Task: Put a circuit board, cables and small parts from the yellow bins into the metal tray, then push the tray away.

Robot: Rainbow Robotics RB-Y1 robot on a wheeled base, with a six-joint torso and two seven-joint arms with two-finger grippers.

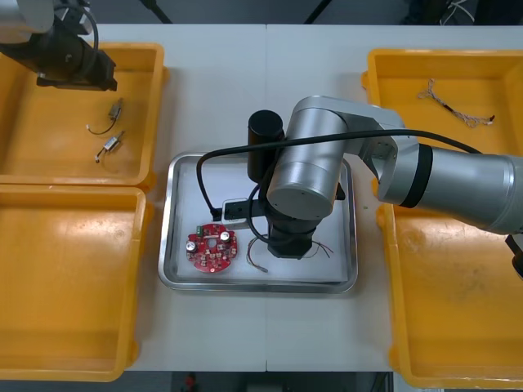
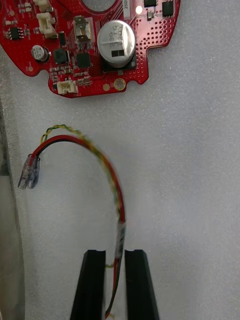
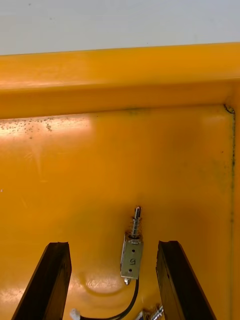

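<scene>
My right gripper [image 2: 116, 262] is opening around the middle of a red and yellow cable [image 2: 107, 169], low over the metal tray [image 1: 175, 279]. The cable arcs away from the fingers to a clear connector [image 2: 29, 171] lying on the tray's white floor. Beyond it lies the round red circuit board [image 2: 90, 42], which sits in the tray's left half [image 1: 211, 247]. My right arm's wrist [image 1: 298, 184] covers the tray's middle. My left gripper [image 3: 112, 245] is open inside the far left yellow bin [image 1: 24, 155], with a small metal part [image 3: 131, 250] upright between its fingers, untouched.
Two small metal parts [image 1: 117, 108] [image 1: 110, 143] with thin black leads lie in the far left bin. A twisted cable [image 1: 453, 104] lies in the far right bin [image 1: 384, 73]. The near left bin [image 1: 65, 278] and near right bin [image 1: 458, 310] flank the tray.
</scene>
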